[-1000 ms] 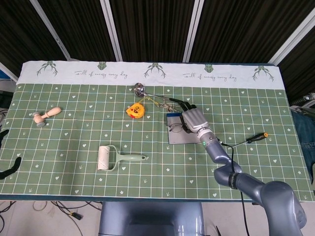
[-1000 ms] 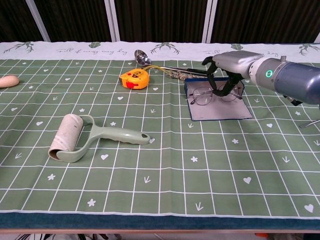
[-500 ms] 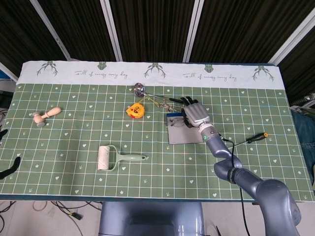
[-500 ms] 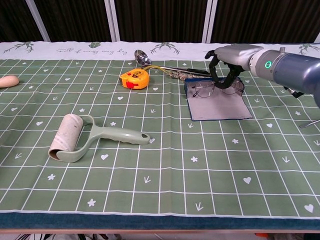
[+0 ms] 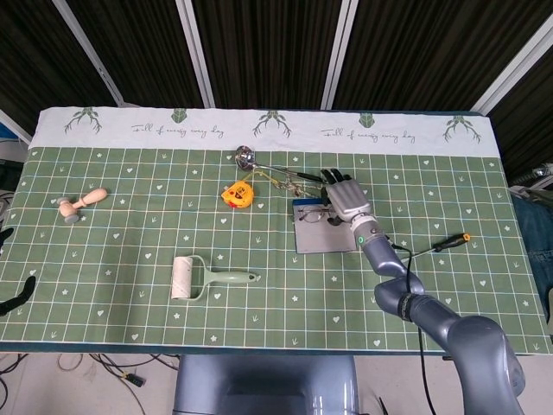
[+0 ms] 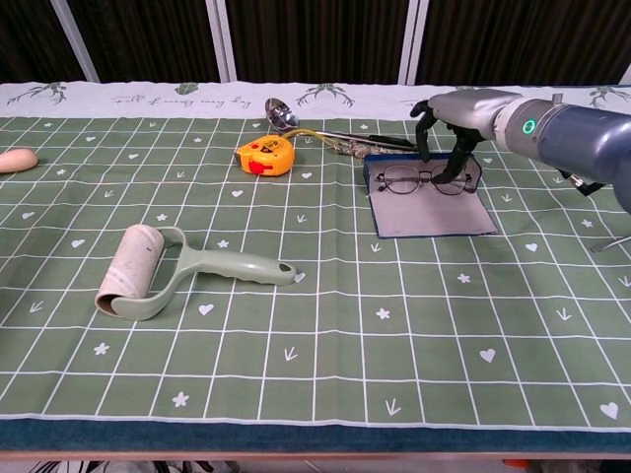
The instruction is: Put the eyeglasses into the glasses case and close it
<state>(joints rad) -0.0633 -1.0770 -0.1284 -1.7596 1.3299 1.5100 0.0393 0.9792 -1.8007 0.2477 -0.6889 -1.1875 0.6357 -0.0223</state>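
The glasses case (image 6: 434, 215) lies open right of the table's centre, its grey flap toward me and its blue tray at the back; the head view shows the case (image 5: 321, 238) too. The thin-rimmed eyeglasses (image 6: 424, 181) lie level in the blue tray, lenses facing me, and the head view shows these eyeglasses (image 5: 313, 213) as well. My right hand (image 6: 455, 113) arches over them from the right, fingertips now open at the frame near its right lens. In the head view the right hand (image 5: 346, 199) covers the tray's right end. The head view shows my left hand at its far left edge.
A metal ladle (image 6: 279, 113) with other utensils lies just behind the case. A yellow tape measure (image 6: 264, 155) sits to its left. A green lint roller (image 6: 148, 271) lies front left. A screwdriver (image 5: 441, 244) lies right of my arm, a wooden tool (image 5: 82, 204) far left.
My right hand opened and let go of the eyeglasses at the blue tray, and they now lie level in it.
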